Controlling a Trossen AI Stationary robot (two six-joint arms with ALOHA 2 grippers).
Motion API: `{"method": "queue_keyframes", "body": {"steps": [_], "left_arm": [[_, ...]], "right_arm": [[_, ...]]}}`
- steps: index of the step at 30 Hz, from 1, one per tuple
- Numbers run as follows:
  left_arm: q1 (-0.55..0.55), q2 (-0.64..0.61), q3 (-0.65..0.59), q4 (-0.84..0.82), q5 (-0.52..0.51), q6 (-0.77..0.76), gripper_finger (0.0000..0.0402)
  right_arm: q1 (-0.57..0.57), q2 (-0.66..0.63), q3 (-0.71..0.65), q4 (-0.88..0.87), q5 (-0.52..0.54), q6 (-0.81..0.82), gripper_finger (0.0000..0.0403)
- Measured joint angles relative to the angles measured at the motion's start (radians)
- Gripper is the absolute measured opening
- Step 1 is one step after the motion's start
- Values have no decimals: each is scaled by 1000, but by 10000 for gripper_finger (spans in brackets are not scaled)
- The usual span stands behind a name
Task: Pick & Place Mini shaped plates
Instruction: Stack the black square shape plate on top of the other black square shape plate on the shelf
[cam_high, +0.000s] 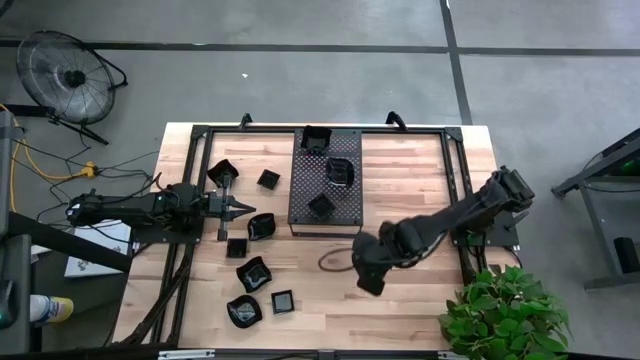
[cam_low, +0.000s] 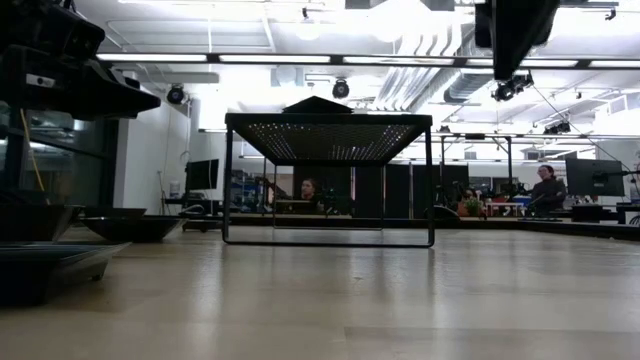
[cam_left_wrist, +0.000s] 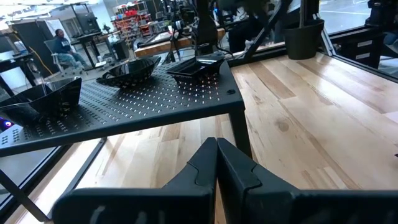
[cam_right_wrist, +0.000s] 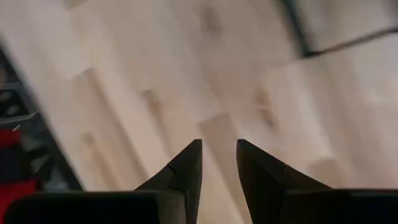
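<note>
Looking past the right gripper (cam_right_wrist: 219, 155) through its own wrist camera, only bare wooden table (cam_right_wrist: 186, 74) shows beneath fingers standing a little apart with nothing between them. From above, that gripper (cam_high: 368, 283) hangs over open boards, with the perforated tray (cam_high: 300, 205) beyond it toward the table's far edge. Three mini shaped plates (cam_high: 339, 172) sit on the tray, something the right wrist view misses entirely.

The left gripper (cam_high: 246, 207) has its fingers pressed together, empty, pointing at the tray's near side. Its wrist view shows the closed tips (cam_left_wrist: 216, 155) just short of the tray's leg, and plates (cam_left_wrist: 130, 71) resting on top. The overhead view reveals loose plates (cam_high: 262, 227) on the wood around this gripper: one just beside its tip, others (cam_high: 253, 274) farther out toward the front edge. The low view shows the tray (cam_low: 328, 125) raised on legs.
</note>
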Motion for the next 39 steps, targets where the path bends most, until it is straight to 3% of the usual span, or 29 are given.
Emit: {"method": "queue_keyframes", "body": {"steps": [7,12,23,39], "left_arm": [[0,0,0,0,0,0,1],[0,0,0,0,0,0,1],[0,0,0,0,0,0,1],[0,0,0,0,0,0,1]], "right_arm": [[56,16,-204,480,-72,-226,94],[77,104,-246,707,-76,-377,94],[116,310,-46,746,-21,-636,94],[120,608,325,741,214,-966,94]]}}
